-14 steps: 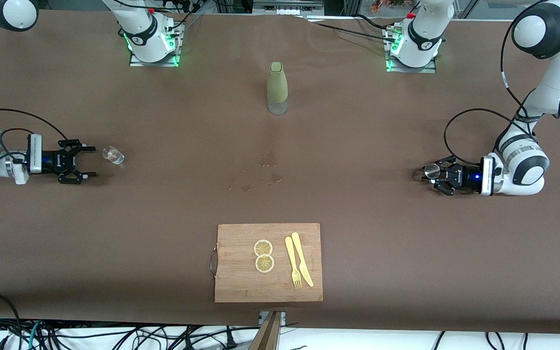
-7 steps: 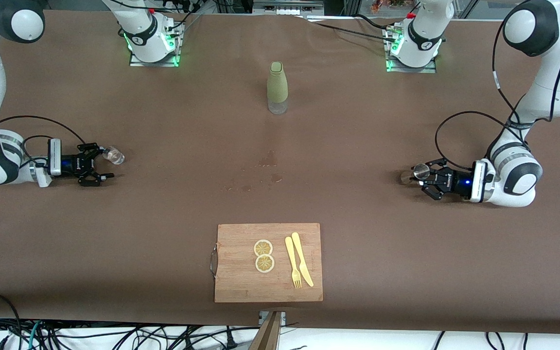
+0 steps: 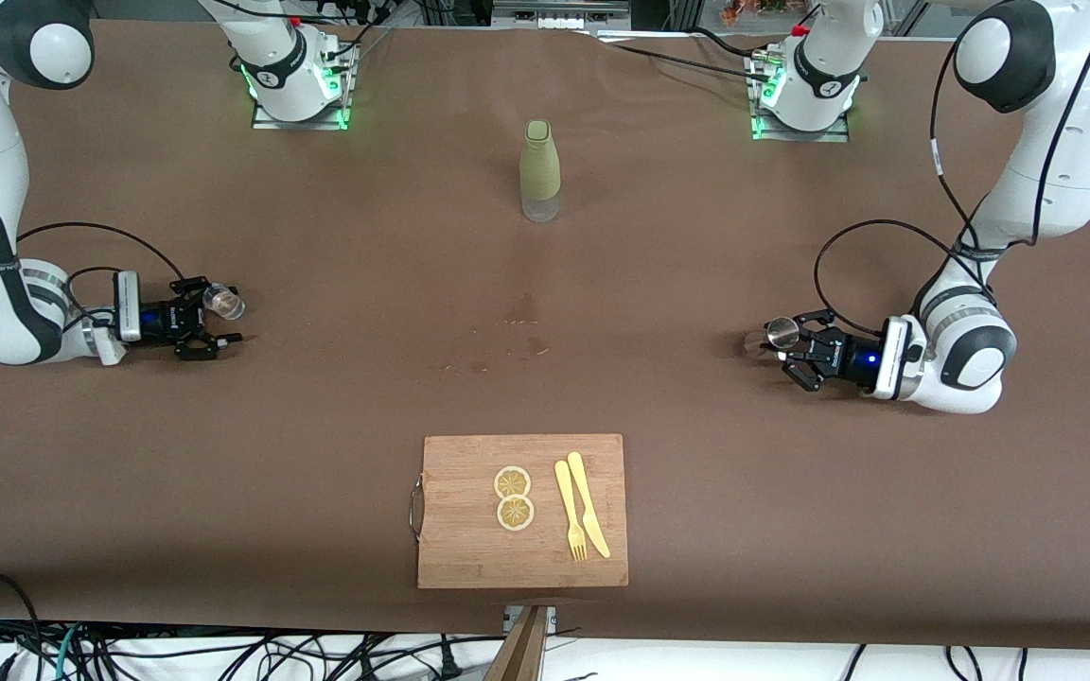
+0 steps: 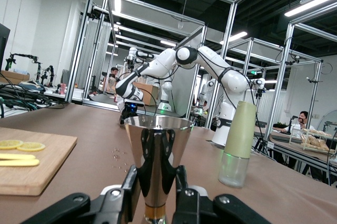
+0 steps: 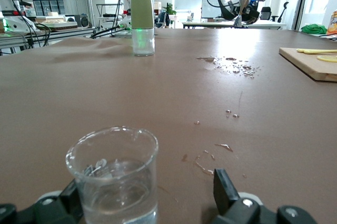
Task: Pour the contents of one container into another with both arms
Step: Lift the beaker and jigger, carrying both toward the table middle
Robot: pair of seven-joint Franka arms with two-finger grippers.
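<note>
Your left tool (image 3: pixel 784 348) grips the metal cup (image 3: pixel 780 332); your right tool (image 3: pixel 220 323), wide open, apparently brackets the glass (image 3: pixel 222 301). Pouring remains.

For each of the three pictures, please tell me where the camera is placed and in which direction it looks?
Front view: high, across the table, facing both arms; left gripper shut on the metal cup, right gripper open around the glass.
Left wrist view: on the left wrist, looking level over the metal cup; its own fingers show, the right arm farther off.
Right wrist view: on the right wrist, looking over the glass; its fingers show.
Shared: the green bottle and cutting board show in all three.
</note>
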